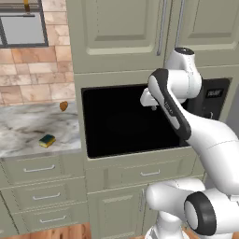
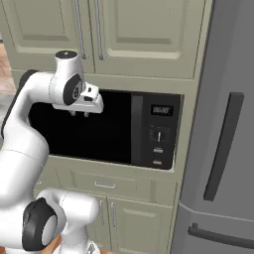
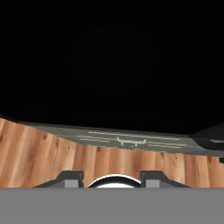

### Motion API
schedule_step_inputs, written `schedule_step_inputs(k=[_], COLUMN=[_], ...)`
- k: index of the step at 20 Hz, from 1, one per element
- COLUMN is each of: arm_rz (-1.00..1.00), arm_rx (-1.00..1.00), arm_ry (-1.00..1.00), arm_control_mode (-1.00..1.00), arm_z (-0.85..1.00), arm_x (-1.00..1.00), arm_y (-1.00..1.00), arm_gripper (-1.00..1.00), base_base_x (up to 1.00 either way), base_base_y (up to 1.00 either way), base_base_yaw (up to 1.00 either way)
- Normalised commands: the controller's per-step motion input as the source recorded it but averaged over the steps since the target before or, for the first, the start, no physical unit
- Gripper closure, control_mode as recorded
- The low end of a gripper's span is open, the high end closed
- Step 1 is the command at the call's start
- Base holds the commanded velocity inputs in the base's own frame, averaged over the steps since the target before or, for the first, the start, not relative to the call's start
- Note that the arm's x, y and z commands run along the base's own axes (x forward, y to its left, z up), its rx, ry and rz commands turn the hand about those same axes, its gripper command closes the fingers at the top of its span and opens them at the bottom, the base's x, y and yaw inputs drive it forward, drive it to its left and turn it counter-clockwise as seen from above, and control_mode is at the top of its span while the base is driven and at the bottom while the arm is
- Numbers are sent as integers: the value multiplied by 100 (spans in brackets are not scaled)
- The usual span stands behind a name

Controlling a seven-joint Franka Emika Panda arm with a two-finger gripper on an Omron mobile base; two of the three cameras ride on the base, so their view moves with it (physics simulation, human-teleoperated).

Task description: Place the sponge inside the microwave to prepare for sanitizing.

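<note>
While my gripper (image 2: 79,114) hangs open and empty before the one microwave (image 1: 126,121), one sponge (image 1: 46,140) lies on the marble counter (image 1: 28,128) to its left, near one orange-brown object (image 1: 63,106); cream cabinets (image 1: 116,32) surround.

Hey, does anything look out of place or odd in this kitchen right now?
Nothing stands out. The sponge lies flat on the marble counter, a small orange-brown object sits by the wall, and the microwave looks undamaged.

The arm (image 1: 172,107) hides part of the microwave (image 1: 121,121) front
</note>
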Motion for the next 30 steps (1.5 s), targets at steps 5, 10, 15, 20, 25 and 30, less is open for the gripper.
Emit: schedule_step_inputs(k=[5, 10, 15, 20, 25, 30], arm_rz=[0, 0, 0, 0, 0, 0], arm_rx=[0, 0, 0, 0, 0, 0], arm_ry=[0, 0, 0, 0, 0, 0], arm_control_mode=[100, 100, 100, 100, 100, 100], arm_z=[0, 0, 0, 0, 0, 0], arm_x=[0, 0, 0, 0, 0, 0], arm_y=[0, 0, 0, 0, 0, 0], arm_gripper=[-100, -100, -100, -100, -100, -100], base_base_x=[-2, -41, -75, -56, -3, 0], base_base_y=[0, 0, 0, 0, 0, 0], base_base_yaw=[0, -6, -12, -11, -1, 0])
